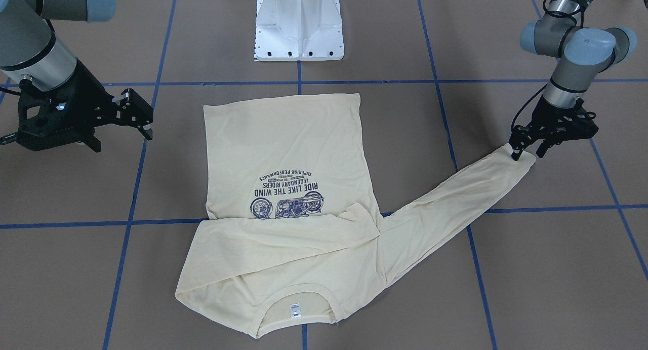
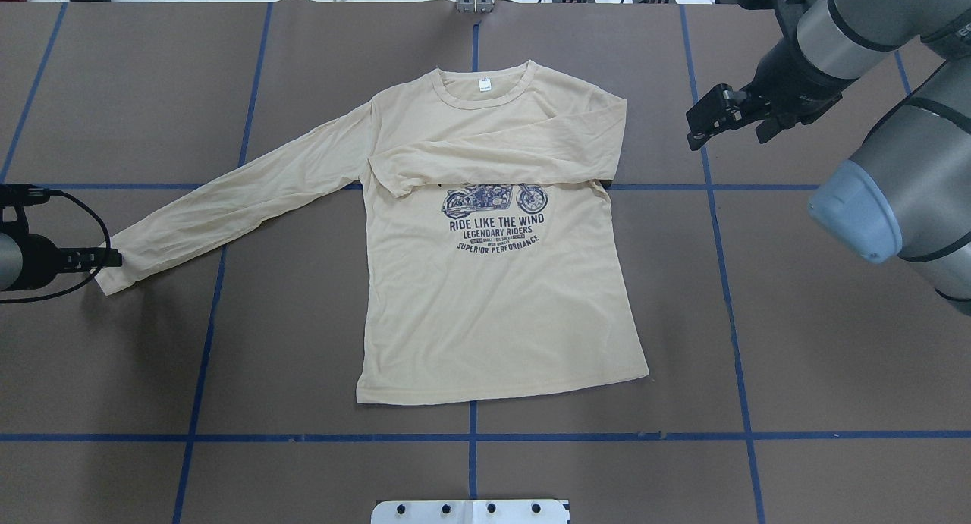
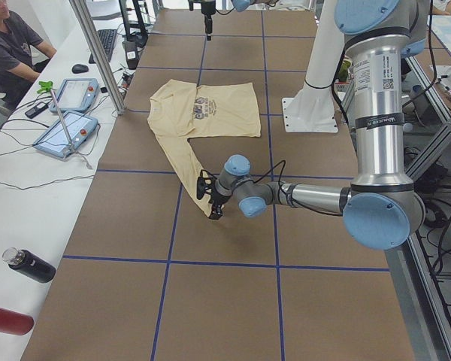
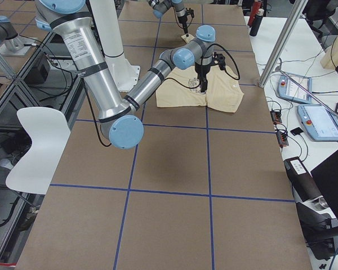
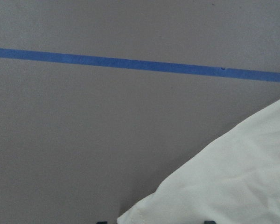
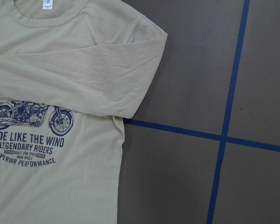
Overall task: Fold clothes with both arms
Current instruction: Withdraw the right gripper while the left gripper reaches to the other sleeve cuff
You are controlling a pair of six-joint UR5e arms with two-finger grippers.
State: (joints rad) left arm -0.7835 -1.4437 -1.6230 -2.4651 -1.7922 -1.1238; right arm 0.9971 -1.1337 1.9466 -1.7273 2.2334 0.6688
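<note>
The cream-yellow long-sleeved T-shirt (image 2: 493, 312) lies flat and print up on the brown table, neck away from the robot. One sleeve is folded across the chest (image 2: 501, 156), covering the top of the motorcycle print. The other sleeve (image 2: 227, 202) stretches out toward the robot's left. My left gripper (image 1: 528, 154) is low at that sleeve's cuff (image 1: 521, 160), with its fingers apart on either side of the cuff end. The left wrist view shows the cuff (image 5: 233, 177) between the spread fingertips. My right gripper (image 2: 694, 126) is open and empty, hovering beside the shirt's folded shoulder (image 6: 144, 42).
The white pedestal base (image 1: 298, 26) stands at the robot's side of the table. Blue tape lines (image 2: 728, 281) grid the surface. A side bench holds tablets (image 3: 68, 94) and bottles (image 3: 30, 265), with a seated operator (image 3: 7, 45). A white chair (image 4: 36, 146) stands beside the table.
</note>
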